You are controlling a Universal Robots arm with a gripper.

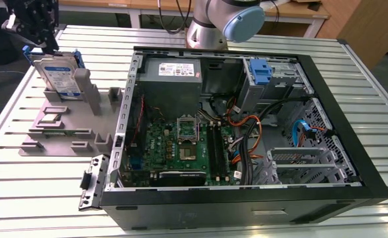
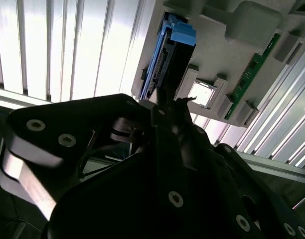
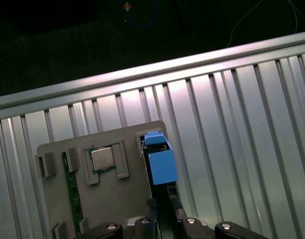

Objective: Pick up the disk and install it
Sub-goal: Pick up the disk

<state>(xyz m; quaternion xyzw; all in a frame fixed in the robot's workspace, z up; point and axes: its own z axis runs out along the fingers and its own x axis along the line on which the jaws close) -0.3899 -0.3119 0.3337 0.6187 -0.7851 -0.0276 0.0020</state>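
Exterior view: I see the gripper point(image 1: 45, 45) at the exterior view's upper left, directly above the disk point(image 1: 57, 74) and down at its top edge. The disk stands upright on edge in a slot of the grey fixture point(image 1: 55, 135), with its label facing the camera and blue rails along both sides. The fixture lies on the slatted metal table point(image 1: 41, 198), just beside the open computer case point(image 1: 352, 148), which is on the exterior view's right. Inside the case are the motherboard point(image 1: 180, 144), the grey power supply point(image 1: 174, 74) and a blue latch piece point(image 1: 261, 72) at the drive bay. The arm point(image 1: 213, 20) rises behind the case. Second wrist view: the gripper point(image 2: 165, 109), a dark body, stands in the foreground. Past it the disk point(image 2: 167, 62) shows edge-on, seated in the fixture point(image 2: 252, 22). A processor chip point(image 2: 200, 93) and a green memory stick point(image 2: 252, 69) occupy neighbouring pockets. First wrist view: the gripper point(image 3: 166, 221) sits over the disk point(image 3: 161, 167), whose blue rail end faces the camera. The chip point(image 3: 102, 158) and the memory stick point(image 3: 72, 186) lie beside it in the fixture point(image 3: 112, 199), on the table point(image 3: 232, 129). I cannot tell from any view whether the claw is clamped on the disk or standing free of it. The disk sits in the fixture, outside the case.
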